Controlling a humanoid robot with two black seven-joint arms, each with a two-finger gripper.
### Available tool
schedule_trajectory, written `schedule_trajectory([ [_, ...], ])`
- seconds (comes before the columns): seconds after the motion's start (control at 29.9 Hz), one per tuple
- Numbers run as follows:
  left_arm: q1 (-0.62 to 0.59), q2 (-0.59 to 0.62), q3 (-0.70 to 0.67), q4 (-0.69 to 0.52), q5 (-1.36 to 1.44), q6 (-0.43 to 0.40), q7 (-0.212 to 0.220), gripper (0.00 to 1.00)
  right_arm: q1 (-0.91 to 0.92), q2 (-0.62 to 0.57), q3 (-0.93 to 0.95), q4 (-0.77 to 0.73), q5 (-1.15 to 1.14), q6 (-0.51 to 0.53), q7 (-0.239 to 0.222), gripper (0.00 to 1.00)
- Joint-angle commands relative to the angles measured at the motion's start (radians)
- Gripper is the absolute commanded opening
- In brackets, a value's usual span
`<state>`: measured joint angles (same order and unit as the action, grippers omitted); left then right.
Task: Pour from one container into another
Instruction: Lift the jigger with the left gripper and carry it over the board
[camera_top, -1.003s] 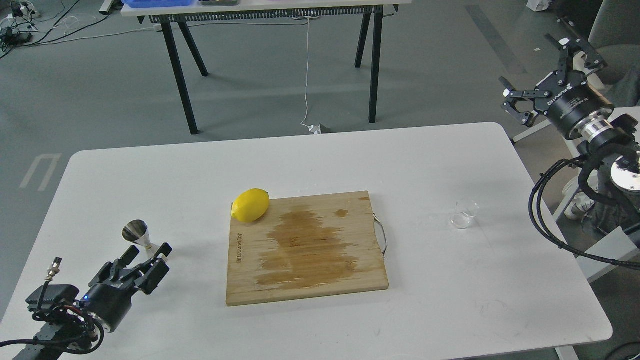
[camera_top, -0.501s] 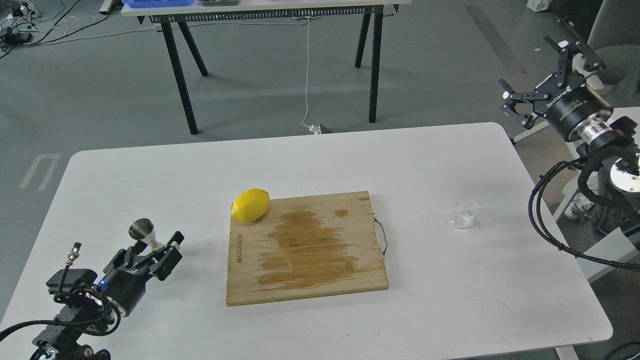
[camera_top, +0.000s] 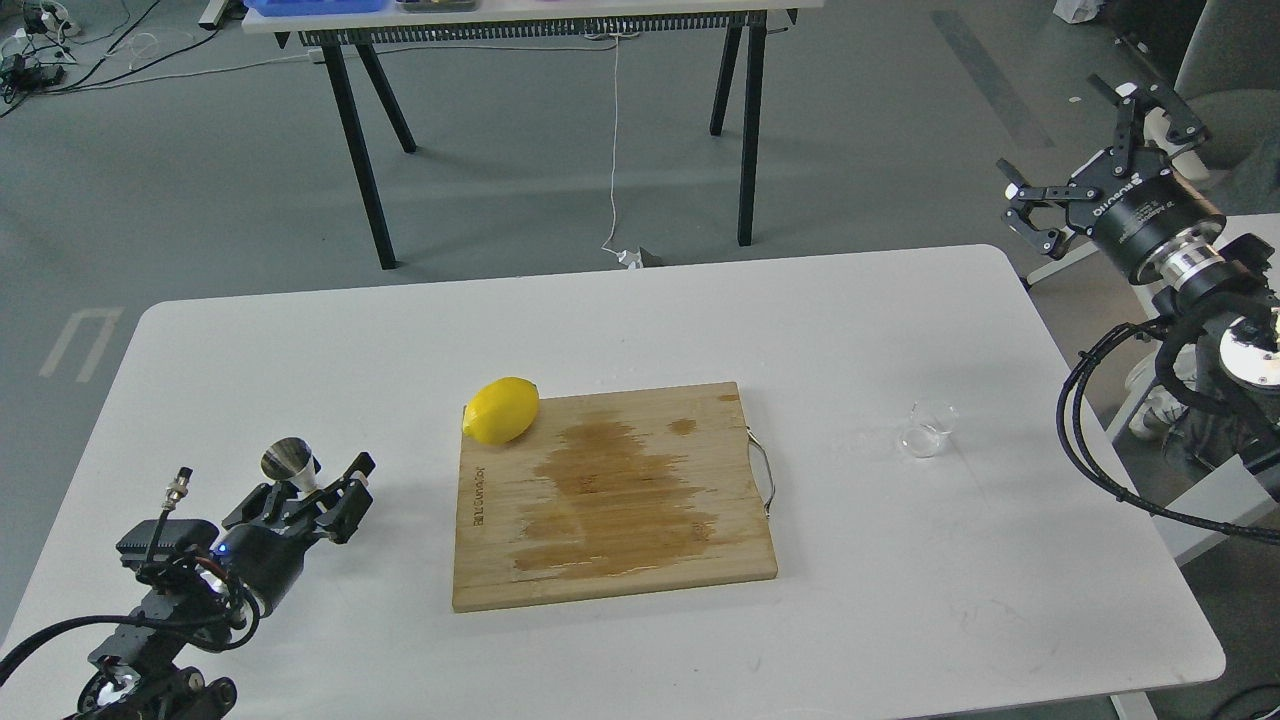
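Reaching my left gripper (camera_top: 318, 492) around the jigger (camera_top: 290, 466) (grip unclear); right gripper (camera_top: 1085, 150) spread wide, glass cup (camera_top: 928, 429) untouched, pouring unstarted.

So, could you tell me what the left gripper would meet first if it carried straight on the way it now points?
Most likely the steel jigger: the left gripper points up and to the right with the jigger standing right at its fingertips. Depth is unclear, so contact cannot be told.

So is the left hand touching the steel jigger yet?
Cannot tell. In the head view the left hand sits around the jigger, overlapping its lower cone, so neither contact nor a gap shows plainly.
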<state>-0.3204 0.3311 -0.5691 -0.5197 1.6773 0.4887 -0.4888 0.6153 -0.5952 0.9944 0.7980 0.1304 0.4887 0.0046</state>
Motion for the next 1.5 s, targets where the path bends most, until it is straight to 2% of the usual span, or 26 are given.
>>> schedule_trajectory([
  [0.0,-0.012,-0.017,-0.002,0.027,-0.005,0.000,0.000,0.16,-0.002,0.000,0.000,0.001,0.000,0.000,0.000,0.99],
  [0.03,-0.015,-0.020,-0.002,0.027,-0.005,0.000,0.000,0.08,-0.006,0.002,0.000,0.001,0.000,0.000,0.000,0.99],
  [0.17,-0.017,-0.014,-0.002,0.021,-0.004,0.000,0.000,0.03,-0.011,0.002,0.000,0.001,0.000,0.000,0.000,0.99],
  [0.57,-0.061,0.020,-0.008,-0.011,-0.004,0.000,0.000,0.02,-0.011,0.006,0.009,-0.003,0.002,0.000,-0.002,0.99],
  [0.77,-0.187,0.164,-0.011,-0.141,-0.008,0.000,0.000,0.03,0.006,0.008,0.015,-0.063,0.002,0.000,-0.009,0.99],
  [0.9,-0.253,0.184,-0.002,-0.193,-0.010,0.000,0.000,0.04,0.026,0.009,0.017,-0.135,0.005,0.000,-0.034,0.99],
  [1.14,-0.324,0.128,0.000,-0.368,-0.004,0.000,0.000,0.05,0.027,0.009,-0.003,-0.152,0.002,0.000,-0.037,0.99],
  [1.24,-0.341,0.042,0.014,-0.384,0.004,0.000,0.000,0.05,0.034,0.009,-0.016,-0.167,0.002,0.000,-0.049,0.99],
  [1.47,-0.339,-0.096,0.167,-0.362,0.035,0.000,0.000,0.05,0.055,0.017,-0.052,-0.209,0.002,0.000,-0.049,0.99],
])
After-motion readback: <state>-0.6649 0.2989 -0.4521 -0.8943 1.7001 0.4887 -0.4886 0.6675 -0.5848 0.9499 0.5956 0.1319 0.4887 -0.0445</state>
